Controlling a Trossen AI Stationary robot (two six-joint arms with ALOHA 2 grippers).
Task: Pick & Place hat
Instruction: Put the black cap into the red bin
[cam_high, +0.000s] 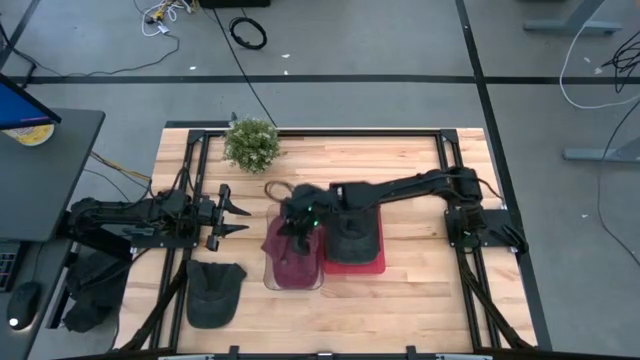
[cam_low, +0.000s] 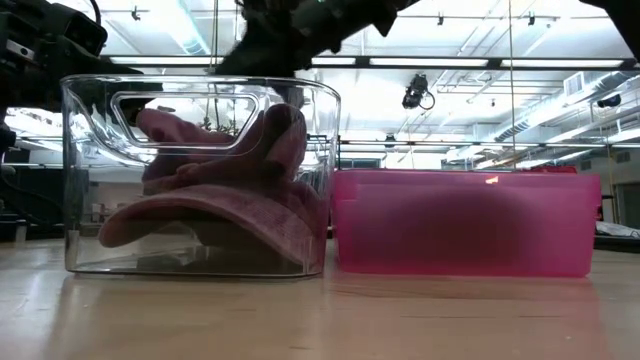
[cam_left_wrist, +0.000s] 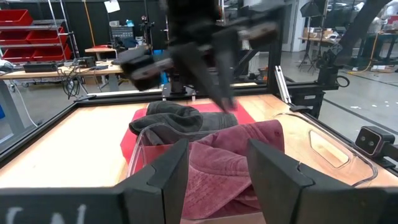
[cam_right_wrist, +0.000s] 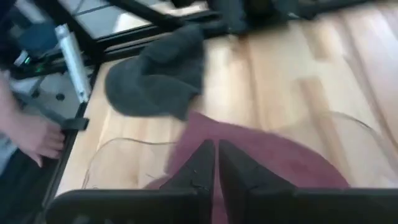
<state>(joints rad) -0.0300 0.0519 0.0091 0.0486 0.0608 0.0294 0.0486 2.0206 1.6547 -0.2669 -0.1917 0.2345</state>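
Over the clear bin (cam_high: 293, 262), the right gripper (cam_high: 301, 230) hangs pinched shut directly above the maroon hat (cam_high: 291, 248) (left gripper (cam_high: 236, 216) gapes alongside).

Maroon hat (cam_high: 290, 252), pink bin (cam_high: 372, 262)

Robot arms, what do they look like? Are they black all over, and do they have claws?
Mostly black, yes. Both arms are made of dark, chunky segments joined together. The left end effector ends in two flat, pointed dark fingers, a bit like a claw. The right end effector has the same two dark fingers, and a small green light glows on that arm near its wrist.
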